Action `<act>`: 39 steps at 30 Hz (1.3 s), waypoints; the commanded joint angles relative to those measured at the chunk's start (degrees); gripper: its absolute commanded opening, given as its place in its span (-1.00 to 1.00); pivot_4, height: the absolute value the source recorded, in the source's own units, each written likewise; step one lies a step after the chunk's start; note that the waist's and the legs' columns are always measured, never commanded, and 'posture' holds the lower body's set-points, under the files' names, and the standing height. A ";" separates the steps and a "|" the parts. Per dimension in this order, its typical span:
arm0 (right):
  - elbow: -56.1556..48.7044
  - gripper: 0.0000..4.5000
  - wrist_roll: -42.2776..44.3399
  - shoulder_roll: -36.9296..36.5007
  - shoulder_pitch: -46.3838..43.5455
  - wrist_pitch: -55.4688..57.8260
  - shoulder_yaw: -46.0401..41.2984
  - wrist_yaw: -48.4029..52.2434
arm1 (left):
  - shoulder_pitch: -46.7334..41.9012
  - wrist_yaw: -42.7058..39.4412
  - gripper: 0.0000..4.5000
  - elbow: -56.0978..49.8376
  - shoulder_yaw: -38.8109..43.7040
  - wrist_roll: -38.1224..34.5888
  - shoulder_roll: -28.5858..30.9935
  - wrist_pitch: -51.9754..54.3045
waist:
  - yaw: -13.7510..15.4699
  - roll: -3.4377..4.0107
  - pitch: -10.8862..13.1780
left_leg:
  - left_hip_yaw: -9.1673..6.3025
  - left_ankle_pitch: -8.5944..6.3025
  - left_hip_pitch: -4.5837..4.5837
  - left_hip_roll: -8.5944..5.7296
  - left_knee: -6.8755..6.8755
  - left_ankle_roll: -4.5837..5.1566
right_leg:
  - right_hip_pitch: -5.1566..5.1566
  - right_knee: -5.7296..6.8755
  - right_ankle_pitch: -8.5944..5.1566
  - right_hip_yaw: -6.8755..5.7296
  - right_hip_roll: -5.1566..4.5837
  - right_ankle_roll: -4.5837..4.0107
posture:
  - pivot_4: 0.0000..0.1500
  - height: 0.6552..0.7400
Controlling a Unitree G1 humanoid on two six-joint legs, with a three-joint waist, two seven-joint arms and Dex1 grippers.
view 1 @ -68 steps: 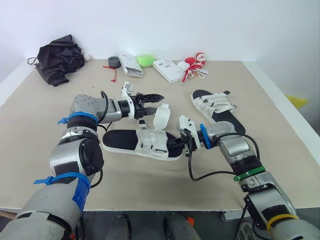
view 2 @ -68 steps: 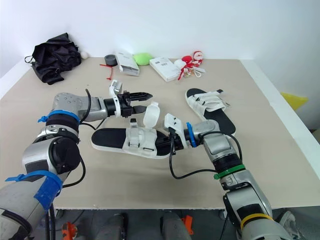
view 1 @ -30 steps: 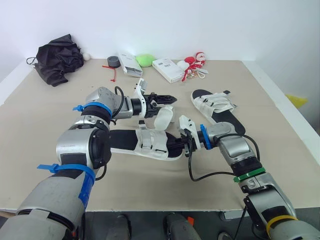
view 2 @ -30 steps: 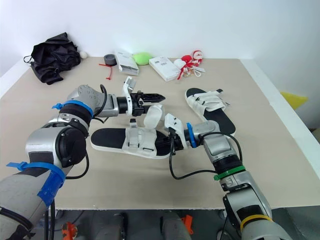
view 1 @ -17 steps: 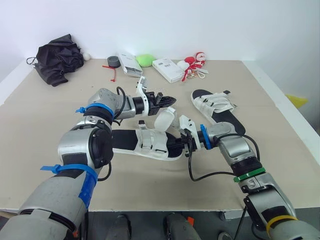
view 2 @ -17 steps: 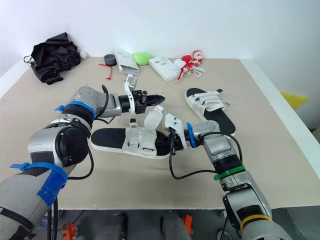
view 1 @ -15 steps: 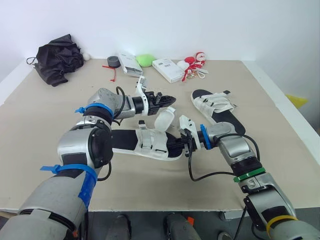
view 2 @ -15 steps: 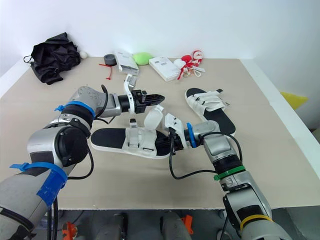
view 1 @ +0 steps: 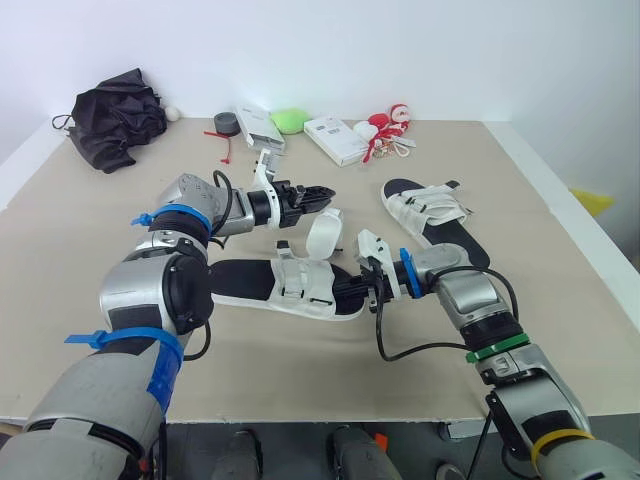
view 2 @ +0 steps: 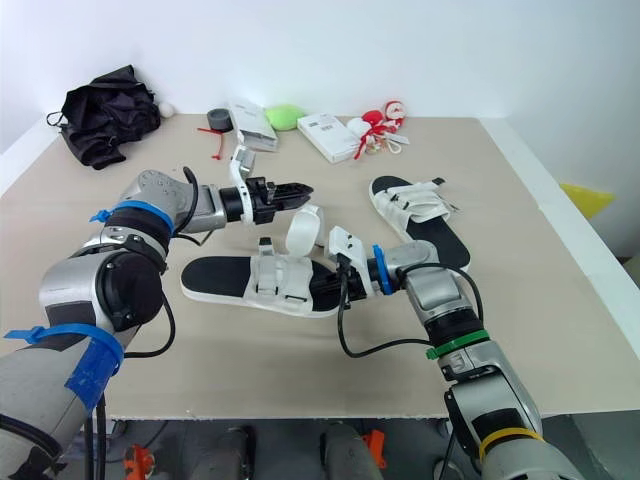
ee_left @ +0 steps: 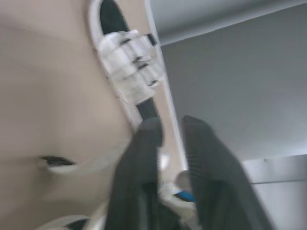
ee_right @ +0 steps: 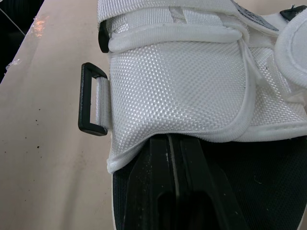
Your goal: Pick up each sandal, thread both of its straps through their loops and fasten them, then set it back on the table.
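Observation:
The near sandal (view 1: 250, 281) lies flat on the table, white sole with a black footbed. Its rear strap (view 1: 301, 282) lies across the foot, and its front strap flap (view 1: 322, 232) stands up loose. A black loop (ee_right: 91, 105) sticks out beside the white strap. My left gripper (view 1: 325, 194) hovers just above and behind the flap, fingers slightly apart, nothing between them. My right gripper (view 1: 368, 292) is shut, its fingers (ee_right: 172, 191) resting on the footbed at the toe end, under the strap's edge. The second sandal (view 1: 430, 215) lies at the right with its straps across.
Along the table's back lie a black cloth bundle (view 1: 118, 118), a tape roll (view 1: 230, 124), two white boxes (view 1: 260, 128) (view 1: 336, 140), a green object (view 1: 291, 121) and a red-white toy (view 1: 390, 125). The table's right edge (view 1: 570, 225) runs beside the second sandal.
My left gripper has drawn back to the left, away from the raised strap flap, which now stands more upright. The right gripper and both sandals have stayed put.

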 commanded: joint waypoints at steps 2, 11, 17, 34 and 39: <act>2.99 -1.00 -2.96 -0.30 2.29 1.34 3.07 -1.25 | -0.09 -1.34 0.14 -1.67 -1.39 1.37 1.46 -1.65 | 0.00 0.00 0.00 | 0.00 0.00 -0.01 0.00 0.00 0.00 | 0.00 0.00 0.00 0.00 0.00 0.00 | 1.00 0.95; 2.09 -1.00 -2.84 -0.69 2.97 1.74 2.92 -1.27 | 0.43 -14.25 0.66 -3.23 -8.01 3.53 3.73 5.03 | -0.04 0.00 0.00 | 0.00 0.00 -0.03 -0.01 0.00 0.00 | -0.01 0.00 0.00 0.00 -0.01 0.00 | 1.00 0.95; 1.98 -1.00 -2.79 -0.57 2.96 1.91 2.87 -1.37 | 0.38 -21.80 0.66 -5.07 -10.49 2.72 2.77 10.15 | -0.04 0.00 0.00 | 0.00 0.00 -0.04 -0.01 0.00 0.00 | -0.02 0.00 -0.01 0.00 0.00 0.00 | 1.00 0.95; 1.17 -1.00 -2.75 -0.90 3.55 2.34 2.91 -1.34 | 3.31 -37.05 0.66 -12.65 -25.07 5.73 3.93 12.30 | -0.04 0.00 0.00 | 0.00 0.00 -0.10 0.00 -0.01 0.00 | -0.07 0.00 -0.03 0.00 0.00 -0.01 | 1.00 0.95; 1.38 -1.00 -2.91 -0.84 3.53 2.13 2.99 -1.44 | 4.35 -42.86 0.66 -17.64 -29.77 4.41 5.47 15.25 | -0.04 0.00 0.00 | 0.00 0.00 -0.13 0.00 -0.01 0.01 | -0.11 0.00 -0.03 0.00 0.00 -0.02 | 1.00 0.95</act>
